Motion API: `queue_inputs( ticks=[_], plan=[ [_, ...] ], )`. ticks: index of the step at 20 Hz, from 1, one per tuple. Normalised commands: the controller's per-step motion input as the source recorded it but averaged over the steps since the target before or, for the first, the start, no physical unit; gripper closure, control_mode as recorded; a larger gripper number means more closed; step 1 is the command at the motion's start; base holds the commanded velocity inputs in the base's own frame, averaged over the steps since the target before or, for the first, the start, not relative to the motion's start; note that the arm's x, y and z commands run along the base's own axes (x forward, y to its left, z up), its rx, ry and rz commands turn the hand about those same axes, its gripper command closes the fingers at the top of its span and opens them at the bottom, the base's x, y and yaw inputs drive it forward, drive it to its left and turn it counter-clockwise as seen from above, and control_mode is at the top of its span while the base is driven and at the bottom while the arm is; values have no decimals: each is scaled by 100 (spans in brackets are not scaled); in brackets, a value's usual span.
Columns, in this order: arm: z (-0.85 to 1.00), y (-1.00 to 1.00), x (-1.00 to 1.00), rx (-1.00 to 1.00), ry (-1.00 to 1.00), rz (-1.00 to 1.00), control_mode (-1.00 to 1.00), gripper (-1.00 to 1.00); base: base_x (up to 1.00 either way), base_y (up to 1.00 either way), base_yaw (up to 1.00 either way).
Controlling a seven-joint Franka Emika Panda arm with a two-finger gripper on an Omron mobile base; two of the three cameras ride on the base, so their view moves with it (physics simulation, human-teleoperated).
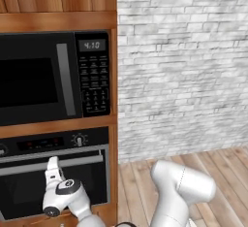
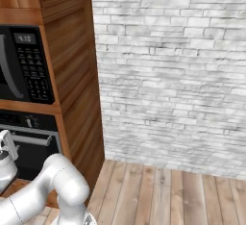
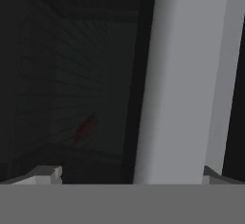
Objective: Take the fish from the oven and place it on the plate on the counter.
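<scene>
a: where does the job stand?

b: right at the start, i'd judge. the black built-in wall oven with the glass door (image 1: 53, 182) looks shut, and the small red-orange fish (image 3: 85, 128) lies inside, a dim smear behind the dark glass on what looks like a wire rack, at about eight o'clock from the middle of the hand view.

a: and the tool?

b: the two-finger tool on the white arm (image 1: 52, 165) is up against the long silver bar handle of the oven door (image 1: 82, 162). in the hand view the bar (image 3: 184, 84) runs up between the two finger tips (image 3: 45, 174), which stand as wide apart as they go, one on either side. nothing is pinched; it holds nothing.

a: so the handle sits inside the jaws?

b: between them, yes, but i can't tell if either tip touches it.

a: what's left, then?

b: everything, by my reading: close on the bar, pull the door open, reach in for the fish, carry it out and set it down on its plate. the black keypad microwave with the clock display (image 1: 53, 78) sits at twelve o'clock above the oven and has no part in this.
</scene>
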Motion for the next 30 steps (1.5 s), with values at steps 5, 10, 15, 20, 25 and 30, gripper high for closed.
queue_inputs(
  ticks=[5, 10, 15, 20, 25, 30],
  plan=[
    [0, 0, 45, 0, 1, 0, -100, 100, 0, 0, 0],
    [0, 0, 6, 0, 3, 0, -100, 100, 0, 0, 0],
    [-10, 17, -21, 0, 25, 0, -100, 100, 0, 0, 0],
    [-17, 34, -99, 0, 16, 1, -100, 100, 0, 0, 0],
    [-52, 18, -100, 0, 30, 4, -100, 100, 0, 0, 0],
    [-85, 16, -100, -1, 45, 6, -100, 100, 0, 0, 0]
  ],
)
